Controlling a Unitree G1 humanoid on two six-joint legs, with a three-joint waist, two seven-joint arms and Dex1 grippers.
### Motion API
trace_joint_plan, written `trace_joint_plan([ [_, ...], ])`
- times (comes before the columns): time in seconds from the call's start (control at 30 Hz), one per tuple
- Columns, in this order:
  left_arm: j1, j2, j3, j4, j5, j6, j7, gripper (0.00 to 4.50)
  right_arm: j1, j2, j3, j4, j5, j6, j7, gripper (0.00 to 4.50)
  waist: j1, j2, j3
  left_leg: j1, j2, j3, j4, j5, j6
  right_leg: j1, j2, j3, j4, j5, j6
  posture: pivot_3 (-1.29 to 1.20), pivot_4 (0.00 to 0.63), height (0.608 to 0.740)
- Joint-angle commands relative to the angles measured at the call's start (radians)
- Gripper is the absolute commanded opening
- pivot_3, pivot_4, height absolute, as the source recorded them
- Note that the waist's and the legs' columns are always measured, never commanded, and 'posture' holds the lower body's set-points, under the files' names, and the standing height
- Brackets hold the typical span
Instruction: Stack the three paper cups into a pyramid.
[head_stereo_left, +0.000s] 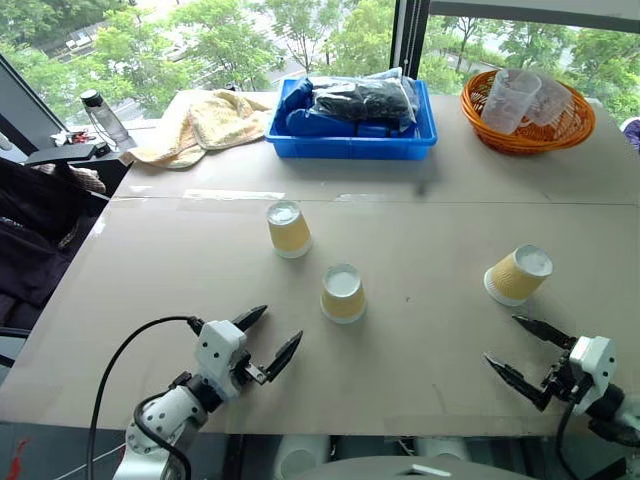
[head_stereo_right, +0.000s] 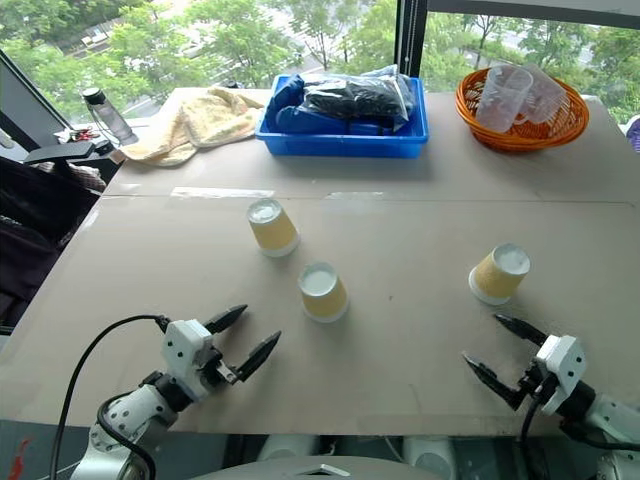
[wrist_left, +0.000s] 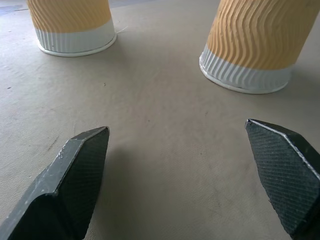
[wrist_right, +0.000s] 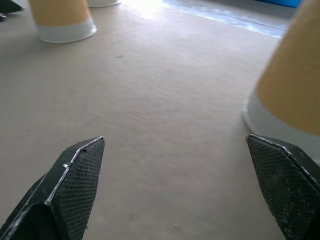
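Indoors, beige table (head_stereo_left: 420, 380) beside a window (head_stereo_left: 250, 40), seemingly overlooking trees.

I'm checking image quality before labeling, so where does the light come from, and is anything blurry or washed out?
Left eye view: daylight from the windows behind the table; soft shadows fall toward the robot beside each paper cup. Right wrist view: bright glare on the far tabletop, nearest cup soft and blurred. Left wrist view: fingers and ribbed cups crisp.

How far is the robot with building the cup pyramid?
Nothing is done yet. The three cups stand apart, rim down on the table: the far cup, the middle cup and the right cup. Nothing is in hand: the left claw and right claw are open and empty, close to the table. Left: put two cups side by side, then the third on top.
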Motion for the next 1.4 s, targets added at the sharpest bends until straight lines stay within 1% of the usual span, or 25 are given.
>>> trace_joint_plan([
  [0.03, -0.033, 0.050, 0.018, -0.019, -0.082, 0.005, -0.107, 4.50, -0.033, 0.010, 0.103, -0.157, -0.027, 0.092, -0.040, 4.47, -0.001, -0.001, 0.000, 0.000, 0.000, 0.000, 0.000, 0.000, 0.000, 0.000, 0.001, 0.000, 0.000, 0.000, 0.000, 0.00, 0.150, 0.733],
  [0.13, -0.068, 0.131, 0.048, -0.002, -0.153, 0.021, -0.237, 4.50, -0.130, 0.028, 0.190, -0.233, -0.065, 0.218, -0.119, 4.47, -0.004, -0.004, 0.002, 0.001, 0.001, 0.000, 0.002, 0.000, 0.000, 0.000, 0.001, 0.000, 0.003, 0.000, 0.000, 0.00, 0.150, 0.733],
  [0.23, -0.108, 0.241, 0.120, 0.021, -0.251, 0.063, -0.382, 4.50, -0.286, 0.062, 0.288, -0.263, -0.089, 0.342, -0.163, 4.47, -0.005, -0.009, 0.005, 0.000, 0.001, 0.000, 0.005, 0.000, 0.000, -0.002, 0.001, 0.001, 0.008, 0.000, -0.001, 0.00, 0.150, 0.733],
  [0.27, -0.116, 0.266, 0.137, 0.028, -0.274, 0.073, -0.418, 4.50, -0.323, 0.067, 0.310, -0.263, -0.098, 0.369, -0.169, 4.47, -0.004, -0.008, 0.006, 0.000, 0.001, 0.000, 0.006, 0.000, 0.000, -0.003, 0.001, 0.001, 0.010, 0.000, -0.001, 0.00, 0.150, 0.733],
  [0.33, -0.126, 0.342, 0.182, 0.053, -0.297, 0.078, -0.523, 4.50, -0.436, 0.100, 0.370, -0.226, -0.116, 0.411, -0.163, 4.47, -0.003, -0.009, 0.007, -0.002, 0.001, 0.000, 0.009, 0.000, 0.000, -0.006, 0.001, 0.000, 0.012, 0.000, -0.001, 0.00, 0.150, 0.733],
  [0.43, -0.144, 0.411, 0.228, 0.072, -0.311, 0.085, -0.609, 4.50, -0.563, 0.161, 0.428, -0.160, -0.126, 0.444, -0.158, 4.47, -0.002, -0.008, 0.009, -0.006, 0.001, -0.001, 0.013, 0.000, 0.000, -0.007, 0.002, 0.000, 0.013, 0.000, -0.001, 0.00, 0.150, 0.733],
  [0.57, -0.166, 0.441, 0.273, 0.054, -0.328, 0.115, -0.637, 4.50, -0.666, 0.230, 0.471, -0.085, -0.152, 0.446, -0.161, 4.47, -0.003, -0.009, 0.009, -0.012, 0.000, -0.001, 0.016, 0.000, -0.001, -0.010, 0.002, 0.000, 0.014, 0.000, -0.001, 0.00, 0.150, 0.733],
  [0.7, -0.173, 0.455, 0.316, 0.023, -0.353, 0.152, -0.648, 4.50, -0.728, 0.278, 0.501, -0.029, -0.161, 0.444, -0.152, 4.47, -0.003, -0.010, 0.009, -0.013, 0.000, -0.001, 0.017, 0.002, -0.003, -0.010, 0.002, 0.000, 0.014, 0.001, -0.001, 0.00, 0.150, 0.733],
  [0.93, -0.184, 0.443, 0.355, 0.027, -0.369, 0.176, -0.669, 4.50, -0.753, 0.310, 0.516, 0.007, -0.167, 0.435, -0.134, 4.47, -0.011, -0.010, 0.009, -0.013, -0.001, -0.001, 0.017, 0.002, -0.003, -0.010, 0.004, -0.001, 0.015, 0.001, -0.001, 0.00, 0.150, 0.733],
  [0.97, -0.191, 0.443, 0.358, 0.034, -0.371, 0.178, -0.672, 4.50, -0.753, 0.311, 0.517, 0.007, -0.163, 0.437, -0.127, 3.95, -0.012, -0.010, 0.009, -0.013, -0.001, 0.000, 0.017, 0.002, -0.003, -0.010, 0.004, -0.001, 0.016, 0.001, -0.001, 0.00, 0.150, 0.733],
  [1.0, -0.195, 0.443, 0.361, 0.040, -0.372, 0.179, -0.674, 4.50, -0.753, 0.313, 0.517, 0.007, -0.161, 0.438, -0.123, 3.69, -0.013, -0.010, 0.009, -0.013, 0.000, 0.000, 0.017, 0.002, -0.003, -0.010, 0.005, -0.001, 0.016, 0.001, -0.001, 0.00, 0.150, 0.733],
  [1.03, -0.199, 0.443, 0.362, 0.046, -0.369, 0.178, -0.679, 4.50, -0.753, 0.315, 0.518, 0.006, -0.158, 0.437, -0.118, 3.12, -0.015, -0.010, 0.009, -0.013, 0.000, 0.000, 0.017, 0.002, -0.003, -0.010, 0.005, -0.001, 0.016, 0.001, -0.001, 0.00, 0.150, 0.733],
  [1.07, -0.206, 0.442, 0.362, 0.054, -0.367, 0.178, -0.684, 4.50, -0.751, 0.316, 0.516, 0.003, -0.153, 0.436, -0.112, 2.76, -0.016, -0.010, 0.009, -0.013, 0.000, 0.000, 0.017, 0.002, -0.003, -0.010, 0.005, -0.001, 0.016, 0.001, -0.001, 0.00, 0.150, 0.733],
  [1.1, -0.213, 0.442, 0.361, 0.060, -0.365, 0.179, -0.688, 4.50, -0.750, 0.317, 0.514, 0.000, -0.149, 0.437, -0.108, 2.31, -0.018, -0.010, 0.009, -0.013, 0.000, 0.000, 0.017, 0.002, -0.003, -0.010, 0.005, -0.001, 0.016, 0.001, -0.001, 0.00, 0.150, 0.733],
  [1.13, -0.219, 0.442, 0.360, 0.068, -0.363, 0.178, -0.695, 4.50, -0.748, 0.318, 0.512, -0.004, -0.149, 0.438, -0.107, 2.12, -0.021, -0.010, 0.009, -0.012, -0.001, 0.000, 0.017, 0.002, -0.003, -0.009, 0.005, -0.001, 0.017, 0.001, -0.001, 0.00, 0.150, 0.733],
  [1.27, -0.279, 0.449, 0.319, 0.075, -0.366, 0.199, -0.719, 4.50, -0.711, 0.288, 0.474, -0.052, -0.141, 0.443, -0.121, 2.12, -0.024, -0.010, 0.009, -0.013, -0.001, 0.000, 0.017, 0.002, -0.004, -0.009, 0.005, -0.002, 0.017, 0.001, 0.000, 0.00, 0.150, 0.733],
  [1.4, -0.360, 0.450, 0.253, 0.043, -0.371, 0.234, -0.734, 4.50, -0.633, 0.213, 0.410, -0.152, -0.114, 0.484, -0.145, 2.12, -0.023, -0.010, 0.009, -0.013, -0.001, 0.000, 0.017, 0.004, -0.007, -0.009, 0.004, -0.002, 0.016, 0.003, 0.003, 0.00, 0.150, 0.733],
])
